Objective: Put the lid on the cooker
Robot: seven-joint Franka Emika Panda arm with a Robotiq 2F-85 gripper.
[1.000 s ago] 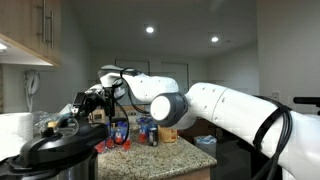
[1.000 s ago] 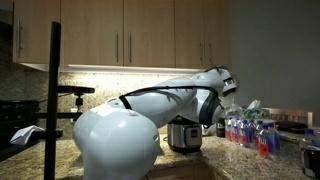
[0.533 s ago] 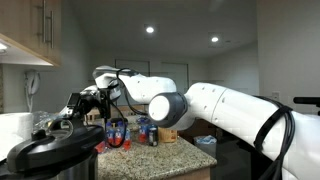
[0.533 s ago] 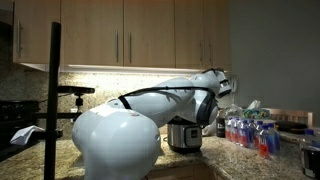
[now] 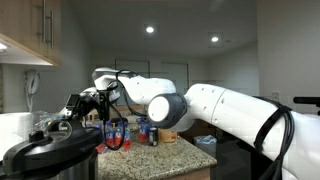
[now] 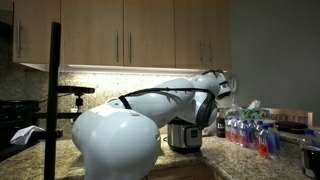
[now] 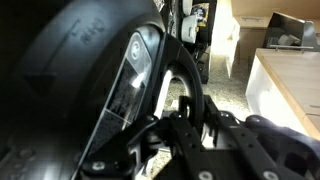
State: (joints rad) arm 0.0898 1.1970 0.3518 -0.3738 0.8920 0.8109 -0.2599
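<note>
1. In the wrist view the lid [image 7: 70, 80] fills the left of the picture as a black dome. Its arched handle [image 7: 188, 78] runs down into the gripper [image 7: 186, 118].
2. The gripper looks clamped on that handle (the fingertips themselves are lost in dark metal).
3. In an exterior view the lid [image 5: 45, 148] lies over the top of the cooker [image 5: 86, 166] at the lower left corner. I cannot tell whether it is fully seated on the rim.
4. Just behind the cooker, small bottles [image 5: 120, 132] with blue and red labels stand on the speckled countertop [image 5: 190, 152].
5. In an exterior view the white arm [image 6: 170, 95] crosses in front of the cooker's [image 6: 183, 136] silver body, with wooden cabinets [image 6: 130, 35] above.
</note>
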